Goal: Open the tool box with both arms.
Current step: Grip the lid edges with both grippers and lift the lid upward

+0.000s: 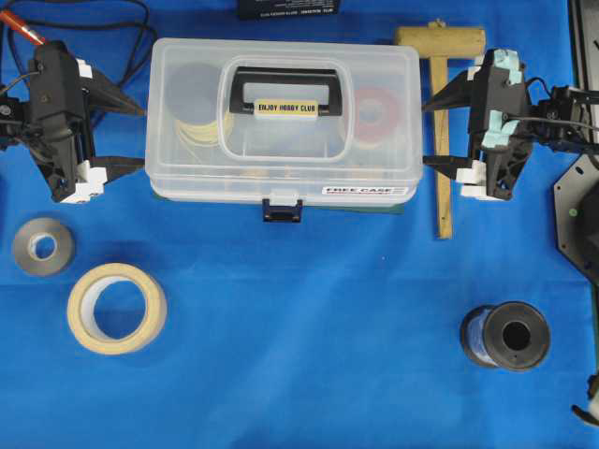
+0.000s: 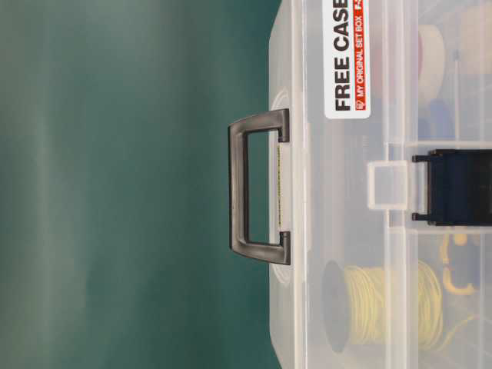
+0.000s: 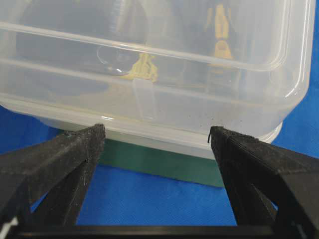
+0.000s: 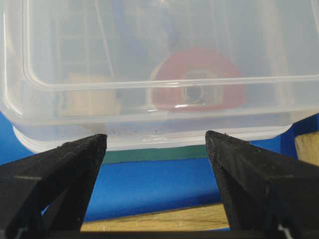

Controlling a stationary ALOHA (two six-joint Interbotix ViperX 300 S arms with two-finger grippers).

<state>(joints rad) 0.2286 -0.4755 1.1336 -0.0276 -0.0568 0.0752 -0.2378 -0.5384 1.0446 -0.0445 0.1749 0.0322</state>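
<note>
The tool box [image 1: 283, 122] sits squarely between the two arms, lid down and its black front latch [image 1: 282, 209] already flipped open, though the lid has not been raised yet. The left gripper [image 1: 131, 137] stands at one short end of the box and the right gripper [image 1: 435, 135] at the other, each with its jaws spread wide and holding nothing. In both wrist views the pointed fingertips sit just short of the end wall, close to the seam where lid meets base. I would guess they are posted this way to lift the lid from both ends, since the latch is already undone. Through the clear lid, nearer the left gripper, lie a grey disc and a coil of yellow wire [image 2: 384, 304]; nearer the right gripper there is a red roll [image 4: 198, 79]. The black handle [image 1: 285, 90] stands upright on the lid between them. Just behind the right gripper's fingers a wooden mallet [image 1: 438, 70] rests on the blue cloth, near enough that I would watch for the arm nudging it.
</note>
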